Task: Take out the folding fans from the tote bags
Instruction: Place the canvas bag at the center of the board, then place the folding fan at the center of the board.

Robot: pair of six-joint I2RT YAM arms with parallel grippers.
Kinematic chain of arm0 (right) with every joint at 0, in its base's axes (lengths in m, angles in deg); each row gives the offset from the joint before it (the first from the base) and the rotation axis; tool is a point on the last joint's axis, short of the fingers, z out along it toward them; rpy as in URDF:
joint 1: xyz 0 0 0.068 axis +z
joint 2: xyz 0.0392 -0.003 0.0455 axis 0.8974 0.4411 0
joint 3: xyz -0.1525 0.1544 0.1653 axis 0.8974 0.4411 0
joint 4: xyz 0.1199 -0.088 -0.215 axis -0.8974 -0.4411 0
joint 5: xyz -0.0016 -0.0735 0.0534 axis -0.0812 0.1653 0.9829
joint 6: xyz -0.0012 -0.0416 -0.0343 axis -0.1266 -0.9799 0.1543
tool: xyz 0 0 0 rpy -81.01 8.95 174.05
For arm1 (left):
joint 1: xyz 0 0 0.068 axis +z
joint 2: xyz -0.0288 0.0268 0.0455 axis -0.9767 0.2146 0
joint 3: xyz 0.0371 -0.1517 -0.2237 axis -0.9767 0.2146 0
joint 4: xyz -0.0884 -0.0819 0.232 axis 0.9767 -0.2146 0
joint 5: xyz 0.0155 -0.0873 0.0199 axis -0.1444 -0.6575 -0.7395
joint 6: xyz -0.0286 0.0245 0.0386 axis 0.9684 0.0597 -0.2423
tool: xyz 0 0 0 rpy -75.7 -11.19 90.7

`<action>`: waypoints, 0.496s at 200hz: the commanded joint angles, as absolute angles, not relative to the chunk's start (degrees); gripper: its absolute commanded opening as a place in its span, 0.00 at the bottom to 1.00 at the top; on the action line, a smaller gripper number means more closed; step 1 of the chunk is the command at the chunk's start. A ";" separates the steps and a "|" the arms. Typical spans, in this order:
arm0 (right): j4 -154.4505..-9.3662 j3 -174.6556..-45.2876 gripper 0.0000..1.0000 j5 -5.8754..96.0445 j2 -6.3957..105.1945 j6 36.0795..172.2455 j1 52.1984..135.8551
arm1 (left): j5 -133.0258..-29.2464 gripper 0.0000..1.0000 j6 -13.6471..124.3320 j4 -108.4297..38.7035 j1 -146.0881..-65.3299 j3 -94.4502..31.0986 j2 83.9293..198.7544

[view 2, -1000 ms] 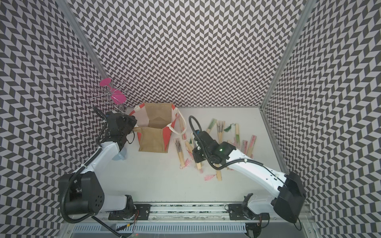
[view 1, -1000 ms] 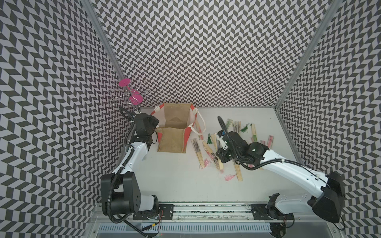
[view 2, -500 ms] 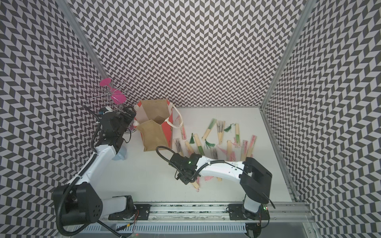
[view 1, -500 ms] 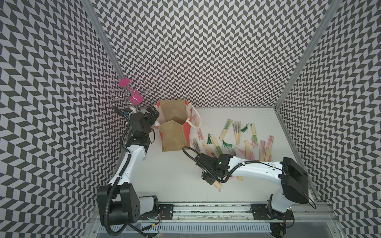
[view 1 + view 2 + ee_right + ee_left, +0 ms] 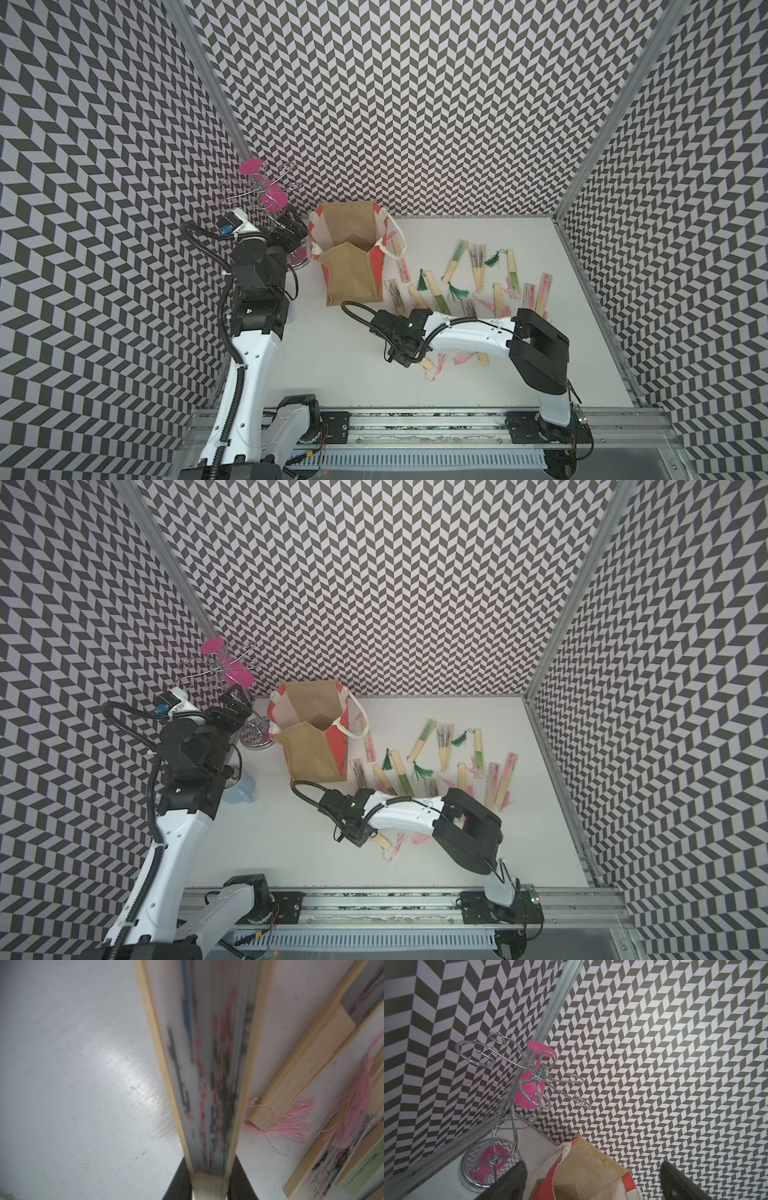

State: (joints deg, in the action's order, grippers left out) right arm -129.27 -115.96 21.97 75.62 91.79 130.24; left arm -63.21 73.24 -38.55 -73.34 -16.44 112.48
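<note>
Left hand (image 5: 292, 232) now wide beside the tote bag (image 5: 353, 274); folding fans (image 5: 454, 261) outside.

- A closed folding fan (image 5: 207, 1084), its print blurred in black and pink, is clamped at its bamboo end between the dark fingers (image 5: 178, 1182) of the right gripper (image 5: 208, 1180).
- Further fans (image 5: 301, 1068) with pink tassels (image 5: 291, 1124) are seen lying on the white table (image 5: 83, 1064) beside it.
</note>
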 commanded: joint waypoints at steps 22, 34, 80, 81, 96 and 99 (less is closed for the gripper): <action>-126.50 -117.01 0.27 22.89 78.91 89.19 130.63 | -65.12 1.00 70.00 -42.66 -73.13 -17.30 110.52; -126.09 -116.78 0.32 22.65 79.18 89.16 130.62 | -65.01 1.00 69.76 -43.86 -73.13 -16.79 110.15; -125.23 -116.19 0.49 21.13 77.54 90.19 130.62 | -65.02 1.00 66.92 -47.79 -73.31 -12.71 108.02; -125.23 -116.19 0.49 21.09 77.39 90.24 130.62 | -65.08 1.00 66.80 -47.95 -73.35 -12.62 107.97; -124.98 -115.94 0.54 20.28 74.98 90.91 130.62 | -65.19 1.00 64.55 -50.72 -74.42 -11.74 107.66; -124.96 -115.94 0.55 20.21 74.35 91.10 130.62 | -65.09 1.00 64.16 -51.20 -74.75 -11.51 107.52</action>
State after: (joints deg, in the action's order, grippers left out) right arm -126.58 -116.44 21.75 78.09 89.96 130.39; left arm -64.63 68.21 -45.77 -73.51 -13.14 108.57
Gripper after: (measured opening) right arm 0.523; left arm 0.995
